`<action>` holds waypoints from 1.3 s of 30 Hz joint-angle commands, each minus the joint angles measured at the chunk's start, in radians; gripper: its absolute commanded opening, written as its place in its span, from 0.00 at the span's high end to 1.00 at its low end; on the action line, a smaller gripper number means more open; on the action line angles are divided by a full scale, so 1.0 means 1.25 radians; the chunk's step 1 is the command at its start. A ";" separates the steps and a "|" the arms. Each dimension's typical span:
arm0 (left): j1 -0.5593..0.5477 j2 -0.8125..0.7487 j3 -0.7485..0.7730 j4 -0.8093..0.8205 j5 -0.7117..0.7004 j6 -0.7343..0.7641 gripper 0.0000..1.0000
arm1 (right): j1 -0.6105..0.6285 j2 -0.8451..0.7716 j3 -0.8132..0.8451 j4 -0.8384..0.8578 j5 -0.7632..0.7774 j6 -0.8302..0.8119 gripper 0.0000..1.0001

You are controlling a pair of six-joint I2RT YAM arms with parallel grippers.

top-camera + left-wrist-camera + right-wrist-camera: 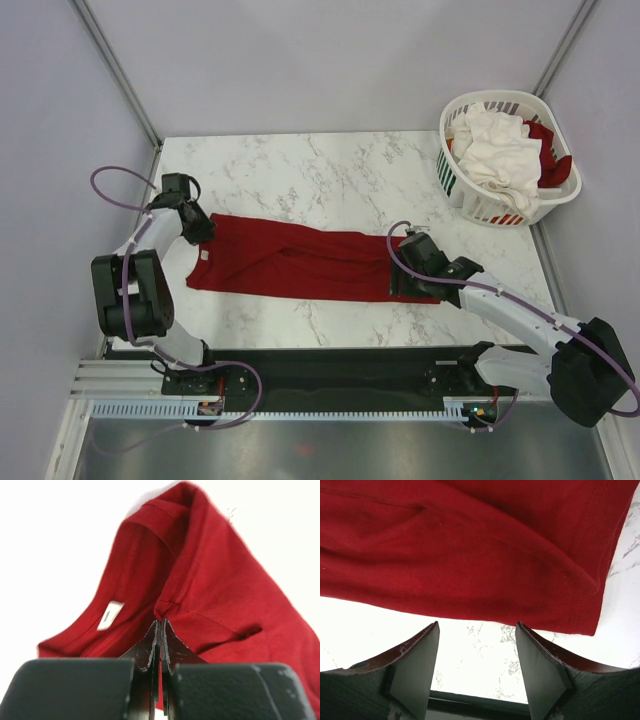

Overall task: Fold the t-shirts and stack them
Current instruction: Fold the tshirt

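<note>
A dark red t-shirt lies folded into a long band across the marble table, its collar end to the left. My left gripper sits at that collar end. In the left wrist view its jaws are shut on a pinch of the red t-shirt beside the white neck label. My right gripper hovers at the shirt's right end. In the right wrist view it stands open over bare marble, just short of the red t-shirt's hem, with nothing between its fingers.
A white slotted basket stands at the back right, holding a crumpled white t-shirt and some dark red cloth. Grey walls close in the table on three sides. The arms' black base rail runs along the near edge.
</note>
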 commanded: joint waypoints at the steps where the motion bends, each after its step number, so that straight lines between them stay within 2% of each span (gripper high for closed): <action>1: 0.020 -0.098 0.032 -0.057 -0.068 0.032 0.98 | 0.002 0.007 0.023 -0.001 0.035 -0.011 0.29; 9: 0.042 -0.116 0.047 -0.142 -0.093 0.098 0.98 | 0.002 0.054 0.071 0.011 0.073 -0.010 0.28; 10: 0.042 -0.108 0.049 -0.152 -0.089 0.100 0.90 | 0.002 0.061 0.079 0.013 0.073 -0.011 0.28; 12: 0.044 -0.081 0.052 -0.158 -0.062 0.104 0.67 | 0.002 0.087 0.110 0.015 0.081 -0.013 0.28; 13: 0.044 -0.072 0.051 -0.164 -0.034 0.106 0.44 | 0.001 0.095 0.121 0.015 0.093 -0.016 0.27; 16: 0.044 -0.060 0.037 -0.169 -0.008 0.097 0.26 | -0.006 0.133 0.174 0.017 0.113 -0.027 0.24; 17: 0.044 -0.066 0.029 -0.168 -0.008 0.090 0.24 | -0.016 0.157 0.198 0.022 0.113 -0.032 0.23; 23: 0.042 -0.094 0.019 -0.162 -0.009 0.073 0.20 | -0.117 0.289 0.287 0.058 0.041 -0.056 0.21; 28: 0.042 -0.050 -0.033 -0.096 0.097 0.027 0.29 | -0.196 0.434 0.315 0.100 -0.034 -0.046 0.21; 31: 0.039 -0.026 -0.059 -0.053 0.128 -0.006 0.31 | -0.199 0.477 0.297 0.143 -0.092 -0.039 0.22; 37: 0.033 0.101 0.011 -0.038 0.113 -0.035 0.34 | -0.198 0.458 0.208 0.162 -0.072 -0.041 0.22; 39: 0.028 0.174 0.074 -0.035 0.097 -0.038 0.34 | -0.191 0.449 0.173 0.170 -0.084 -0.035 0.22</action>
